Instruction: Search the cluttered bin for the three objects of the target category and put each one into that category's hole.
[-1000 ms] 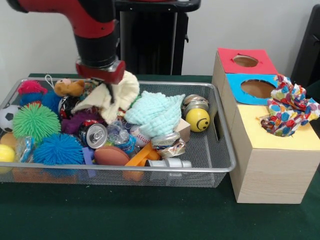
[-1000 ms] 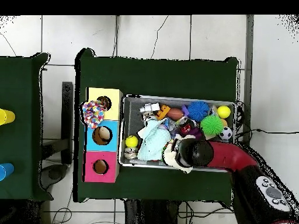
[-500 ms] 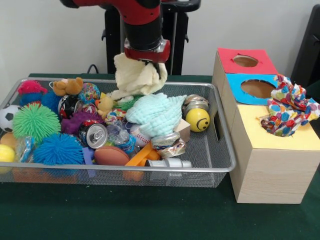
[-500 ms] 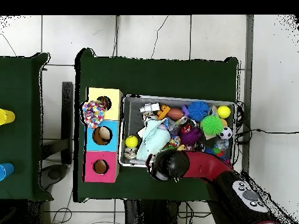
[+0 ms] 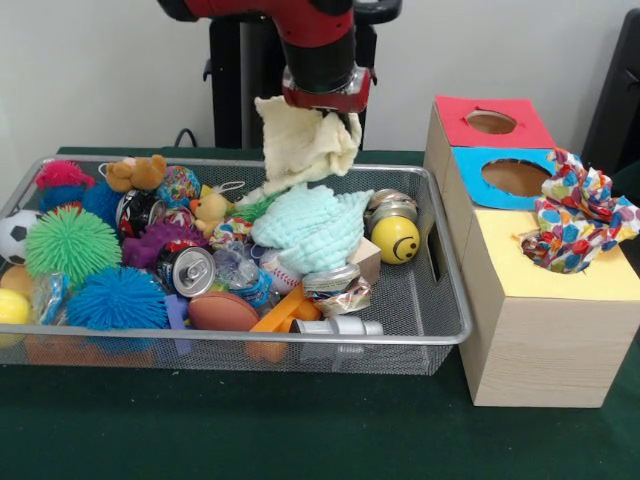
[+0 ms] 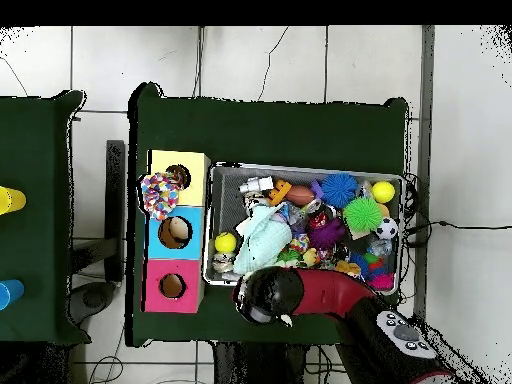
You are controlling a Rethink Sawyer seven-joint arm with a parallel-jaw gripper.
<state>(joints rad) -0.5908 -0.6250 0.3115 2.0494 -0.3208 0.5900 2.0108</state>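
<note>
Clamped on the cream cloth (image 5: 305, 143), the gripper (image 5: 322, 108) holds it bunched at the top, with the rest hanging in loose folds above the far rim of the wire bin (image 5: 452, 300). From overhead I see only the arm's dark head over the bin's edge on the robot's side, so I rely on the front view for the hold.

I judge this to be the carry step: the cloth is lifted out and has to reach the yellow box (image 5: 545, 330), where a multicoloured patterned cloth (image 5: 578, 222) already sits stuffed in the hole, partly spilling out. That tells me cloths belong there.

To do this well I want to keep the cloth high enough that its lowest fold clears the bin rim and the red box (image 5: 490, 122) and blue box (image 5: 510, 178) on the way across. The hole looks crowded, so I would come down over the part of the opening that shows beside the patterned cloth and lower until the hanging folds are well inside before letting go. Otherwise the cloth may drape over the box top.

The cream cloth looks soft, thick and crumpled, with a waffle-like texture. It will sag and swing, so a smooth traverse suits it.

One more cloth, the mint green cloth (image 5: 312, 228), lies in the middle of the bin on top of the clutter, next to the yellow smiley ball (image 5: 396, 240).
</note>
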